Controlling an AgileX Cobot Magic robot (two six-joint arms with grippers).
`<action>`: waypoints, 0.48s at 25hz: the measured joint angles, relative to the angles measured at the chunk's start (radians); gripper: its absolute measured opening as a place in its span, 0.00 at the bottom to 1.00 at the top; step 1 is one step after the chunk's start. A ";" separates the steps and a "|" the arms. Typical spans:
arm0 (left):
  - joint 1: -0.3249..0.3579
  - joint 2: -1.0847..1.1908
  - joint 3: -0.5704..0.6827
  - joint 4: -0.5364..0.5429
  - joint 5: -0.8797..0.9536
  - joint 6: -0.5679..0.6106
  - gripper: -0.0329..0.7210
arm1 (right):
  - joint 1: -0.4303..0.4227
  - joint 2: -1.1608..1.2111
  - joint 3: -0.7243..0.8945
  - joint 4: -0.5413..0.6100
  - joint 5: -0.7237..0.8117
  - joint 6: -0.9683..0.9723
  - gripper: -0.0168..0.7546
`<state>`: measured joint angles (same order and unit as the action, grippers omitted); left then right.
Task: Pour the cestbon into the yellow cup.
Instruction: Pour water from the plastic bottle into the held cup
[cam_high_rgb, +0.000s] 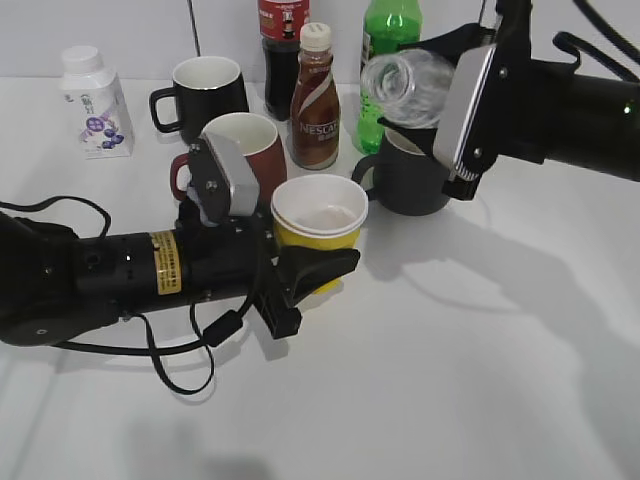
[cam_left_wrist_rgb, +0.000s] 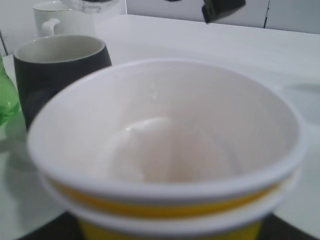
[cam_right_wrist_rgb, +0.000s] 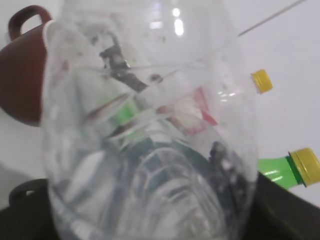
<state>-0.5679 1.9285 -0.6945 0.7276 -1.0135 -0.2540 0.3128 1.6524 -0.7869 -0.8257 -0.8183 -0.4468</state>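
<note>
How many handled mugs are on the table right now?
4: black mug back left, red mug behind the left gripper, dark mug under the cestbon, white mug behind that one in the left wrist view. Others may be hidden.

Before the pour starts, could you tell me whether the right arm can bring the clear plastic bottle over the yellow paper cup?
Probably yes: open air separates the clear plastic bottle from the yellow paper cup.

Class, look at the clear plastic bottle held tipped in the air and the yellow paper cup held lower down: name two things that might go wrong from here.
1. The clear plastic bottle, tipped on its side in the right tool, hangs above the dark grey mug, not the yellow paper cup; any water may miss it.
2. The thin cup sits pinched in the left tool, so it might buckle or slip.
</note>
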 joint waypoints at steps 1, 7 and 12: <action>0.000 0.000 0.000 0.004 0.000 -0.005 0.47 | 0.000 0.000 0.000 -0.010 0.002 -0.006 0.64; 0.000 0.000 0.000 0.024 -0.016 -0.035 0.47 | 0.000 0.000 0.000 -0.041 0.004 -0.058 0.64; -0.023 0.000 -0.013 0.026 -0.023 -0.053 0.47 | 0.000 0.000 0.000 -0.073 0.017 -0.082 0.64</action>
<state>-0.5912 1.9285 -0.7079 0.7535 -1.0366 -0.3070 0.3128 1.6524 -0.7869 -0.8984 -0.8018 -0.5283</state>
